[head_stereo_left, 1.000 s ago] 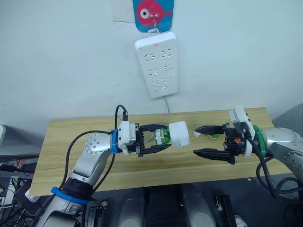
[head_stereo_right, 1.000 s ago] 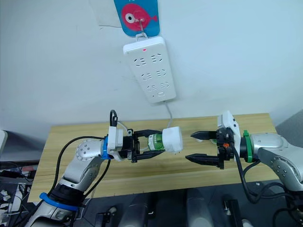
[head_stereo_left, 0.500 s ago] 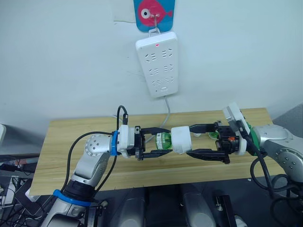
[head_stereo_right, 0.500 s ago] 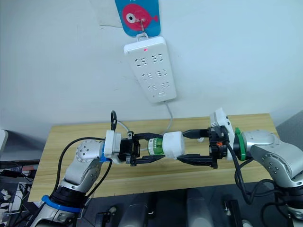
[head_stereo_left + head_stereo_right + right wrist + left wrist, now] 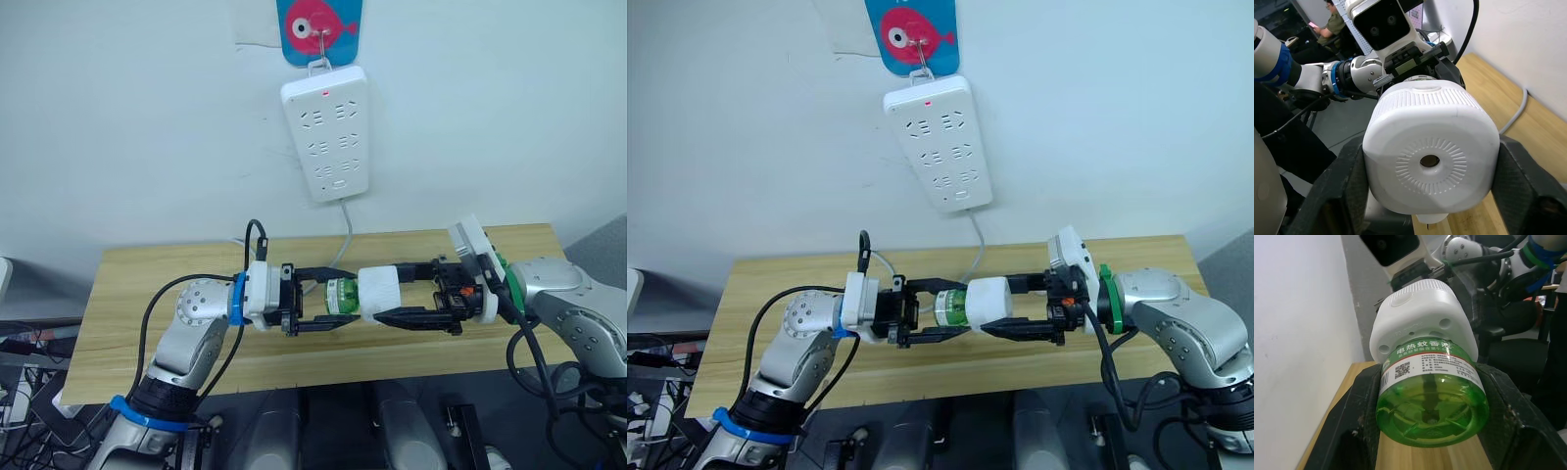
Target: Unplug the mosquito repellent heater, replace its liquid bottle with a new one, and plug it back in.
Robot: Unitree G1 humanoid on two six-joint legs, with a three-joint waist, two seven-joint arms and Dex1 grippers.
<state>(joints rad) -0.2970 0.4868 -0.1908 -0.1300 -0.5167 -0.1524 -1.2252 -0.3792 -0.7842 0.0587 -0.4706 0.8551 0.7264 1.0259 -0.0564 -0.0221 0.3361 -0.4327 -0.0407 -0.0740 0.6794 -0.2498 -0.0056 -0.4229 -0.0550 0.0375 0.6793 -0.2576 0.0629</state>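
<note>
Wooden table [image 5: 147,274], white wall [image 5: 137,117].

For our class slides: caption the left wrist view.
Left gripper holds the green bottle screwed into the white heater.

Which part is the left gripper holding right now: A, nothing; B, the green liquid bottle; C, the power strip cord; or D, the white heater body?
B: the left gripper's fingers sit on either side of the green liquid bottle, while the right gripper flanks the white heater.
</note>
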